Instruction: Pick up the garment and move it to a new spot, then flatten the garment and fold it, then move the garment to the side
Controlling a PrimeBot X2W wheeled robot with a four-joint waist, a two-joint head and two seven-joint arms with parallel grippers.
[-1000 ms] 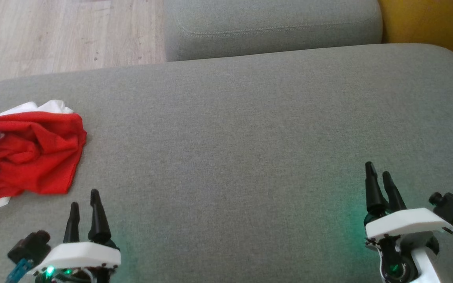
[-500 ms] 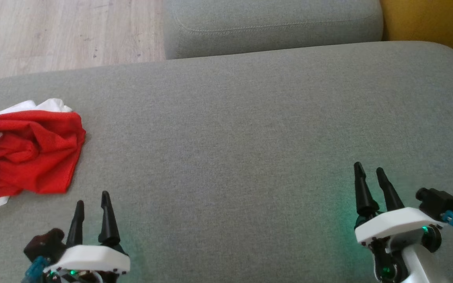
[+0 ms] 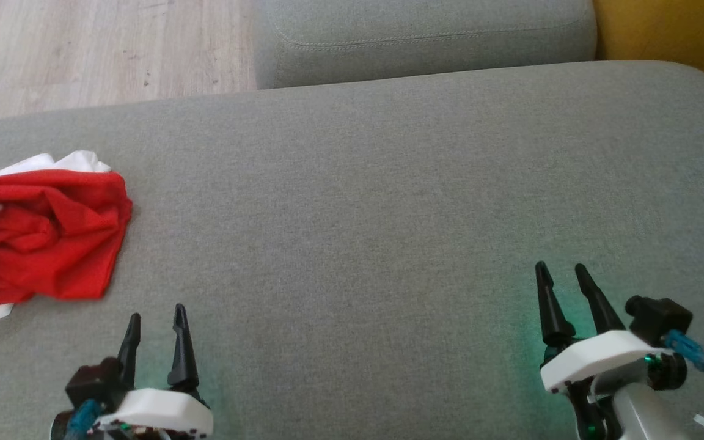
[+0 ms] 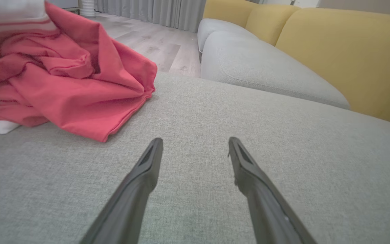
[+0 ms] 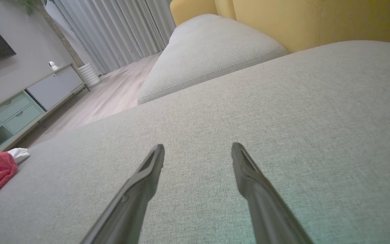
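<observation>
Crumpled at the left edge of the sofa seat [image 3: 358, 214]: red and white garment [image 3: 46, 235], untouched. Just beside it, left end effector [image 3: 157, 311], wide and empty; well apart, right end effector [image 3: 560, 267], also wide and empty. Both drawn slightly inward within the last second; probably pick-up not begun.
</observation>
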